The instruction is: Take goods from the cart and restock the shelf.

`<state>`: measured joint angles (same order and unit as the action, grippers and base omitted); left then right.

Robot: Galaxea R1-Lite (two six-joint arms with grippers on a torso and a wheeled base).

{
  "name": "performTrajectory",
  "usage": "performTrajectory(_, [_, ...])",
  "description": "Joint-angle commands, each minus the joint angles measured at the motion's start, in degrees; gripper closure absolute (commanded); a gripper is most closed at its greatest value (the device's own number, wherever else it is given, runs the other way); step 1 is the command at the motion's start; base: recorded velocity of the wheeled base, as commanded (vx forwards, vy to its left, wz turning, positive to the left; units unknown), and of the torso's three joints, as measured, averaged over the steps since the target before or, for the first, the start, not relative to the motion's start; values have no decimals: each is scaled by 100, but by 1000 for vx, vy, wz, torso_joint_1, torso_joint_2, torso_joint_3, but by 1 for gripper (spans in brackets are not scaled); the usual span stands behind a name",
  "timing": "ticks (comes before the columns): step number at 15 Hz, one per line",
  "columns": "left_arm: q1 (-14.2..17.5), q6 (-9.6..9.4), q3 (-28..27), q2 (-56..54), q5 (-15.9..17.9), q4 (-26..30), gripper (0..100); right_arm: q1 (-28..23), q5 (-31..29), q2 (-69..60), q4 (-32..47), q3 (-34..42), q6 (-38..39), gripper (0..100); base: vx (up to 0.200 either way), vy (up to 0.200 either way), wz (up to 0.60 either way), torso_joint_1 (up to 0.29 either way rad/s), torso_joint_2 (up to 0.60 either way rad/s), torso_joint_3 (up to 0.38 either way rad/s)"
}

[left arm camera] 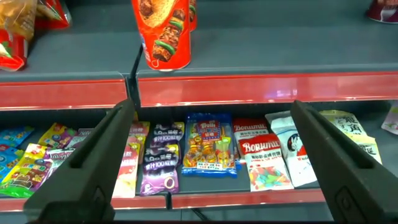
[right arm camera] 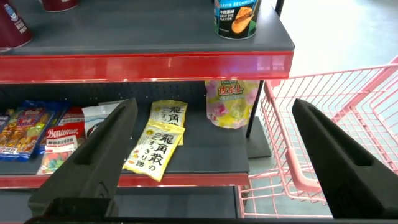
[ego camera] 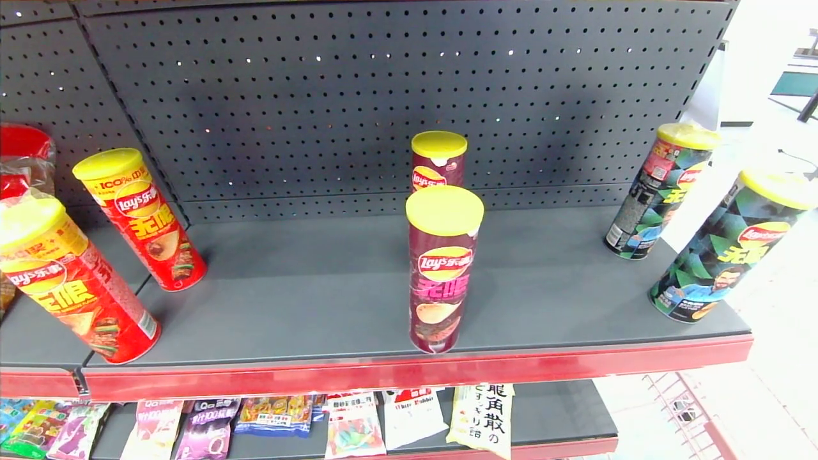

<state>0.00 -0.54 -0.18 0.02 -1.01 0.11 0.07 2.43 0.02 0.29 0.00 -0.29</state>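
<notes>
On the grey top shelf (ego camera: 332, 287) stand chip cans with yellow lids: two red ones (ego camera: 139, 220) at the left, two maroon ones (ego camera: 442, 275) in the middle, two dark green ones (ego camera: 661, 191) at the right. My left gripper (left arm camera: 212, 111) is open and empty, in front of the lower shelf's snack packets (left arm camera: 210, 143), below a red can (left arm camera: 165, 31). My right gripper (right arm camera: 216, 107) is also open and empty, facing yellow packets (right arm camera: 158, 143) beneath a green can (right arm camera: 236, 17). The pink wire cart (right arm camera: 323, 143) stands beside the shelf's right end.
A red front lip (ego camera: 415, 370) runs along the top shelf. Wide bare gaps lie between the can groups. The lower shelf (ego camera: 562, 409) holds a row of flat snack bags. A perforated back panel (ego camera: 383, 96) closes the rear. The cart's rim (ego camera: 684, 409) shows at the lower right.
</notes>
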Motion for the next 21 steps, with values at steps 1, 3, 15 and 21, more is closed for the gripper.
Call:
performTrajectory(1, [0,1,1,-2,-4,7,0,10,4,-2,-3,0,-15,0,0,0,0,0,0,0])
performTrajectory(3, [0,1,1,-2,-4,7,0,10,-23,-2,32,-18,-15,0,0,0,0,0,0,0])
performTrajectory(15, [0,1,1,-2,-4,7,0,2524,-155,5157,182,-2522,3,0,0,0,0,0,0,0])
performTrajectory(21, [0,1,1,-2,-4,-2,0,3447,-638,7416,-1884,-2584,-23,0,0,0,0,0,0,0])
